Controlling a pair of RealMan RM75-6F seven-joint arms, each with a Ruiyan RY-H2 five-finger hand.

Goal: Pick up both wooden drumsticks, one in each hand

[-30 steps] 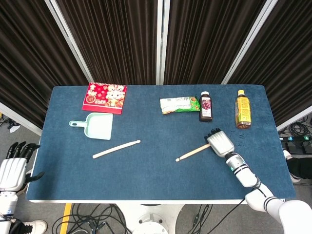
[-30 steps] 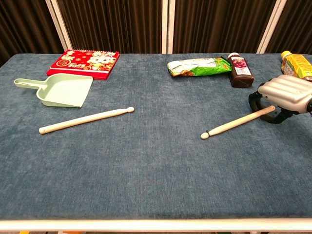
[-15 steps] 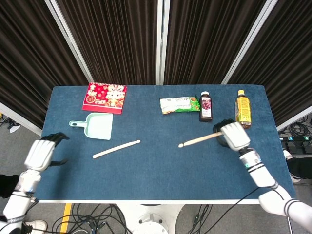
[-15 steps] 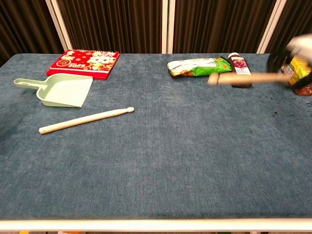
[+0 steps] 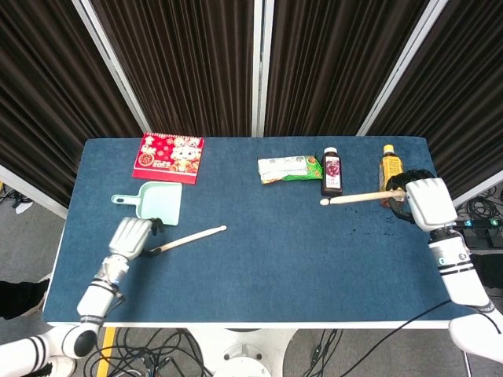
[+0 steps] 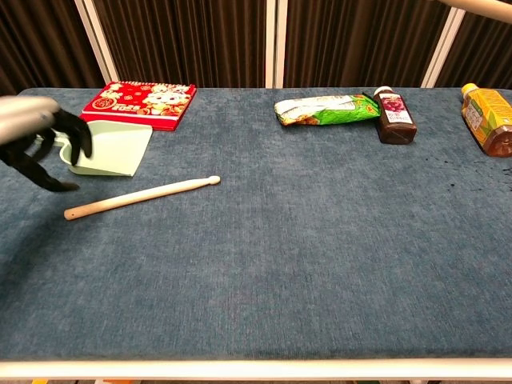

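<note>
One wooden drumstick (image 5: 188, 238) (image 6: 142, 196) lies flat on the blue table, tip toward the right. My left hand (image 5: 131, 236) (image 6: 36, 138) hovers just above its butt end with fingers spread and curved, holding nothing. My right hand (image 5: 425, 203) grips the butt of the second drumstick (image 5: 360, 197) and holds it lifted well above the table, tip pointing left. In the chest view only a sliver of that stick (image 6: 484, 5) shows at the top right corner, and the right hand is out of frame.
A mint dustpan (image 5: 156, 203) (image 6: 108, 148) sits right behind my left hand. A red box (image 5: 169, 156), a green snack packet (image 5: 288, 168), a dark bottle (image 5: 332, 172) and a yellow bottle (image 5: 392, 174) lie along the far side.
My left hand came in from the table's left edge to the lying drumstick's butt end. My right hand lifted its drumstick higher and carried it right, above the yellow bottle.
</note>
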